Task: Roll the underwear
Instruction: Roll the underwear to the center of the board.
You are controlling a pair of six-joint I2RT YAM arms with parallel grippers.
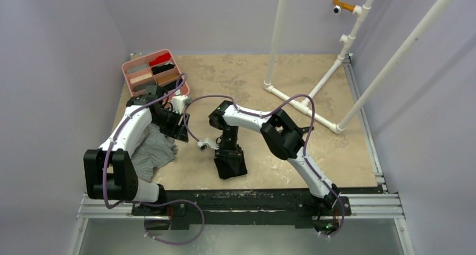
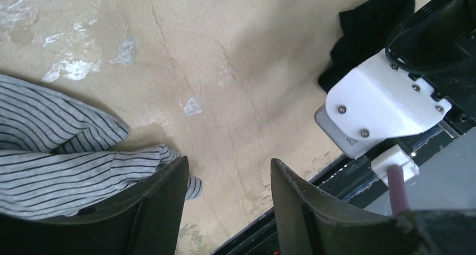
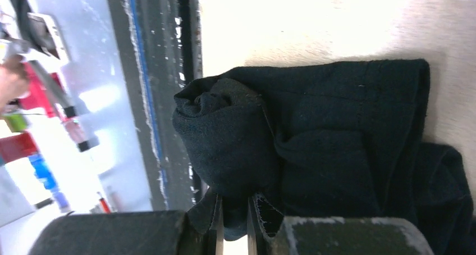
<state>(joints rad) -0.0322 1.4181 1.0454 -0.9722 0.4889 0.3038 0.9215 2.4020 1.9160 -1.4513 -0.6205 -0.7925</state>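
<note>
The grey striped underwear (image 1: pixel 151 152) lies crumpled at the left of the table, partly under my left arm. My left gripper (image 1: pixel 179 132) hovers at the cloth's right edge. In the left wrist view this gripper (image 2: pixel 230 179) stands open over bare tabletop, and the striped cloth (image 2: pixel 62 159) reaches its left finger (image 2: pixel 160 201). The black underwear (image 1: pixel 230 166) lies near the front middle, partly rolled. My right gripper (image 1: pixel 229 154) is down on it. Seen from the right wrist, that gripper (image 3: pixel 233 213) is shut on a fold of the black underwear (image 3: pixel 314 137).
A pink divided tray (image 1: pixel 127 71) with small cloth items stands at the back left. A white pipe frame (image 1: pixel 303 106) occupies the back right. The black rail (image 1: pixel 241 197) runs along the table's front edge, close to the black underwear.
</note>
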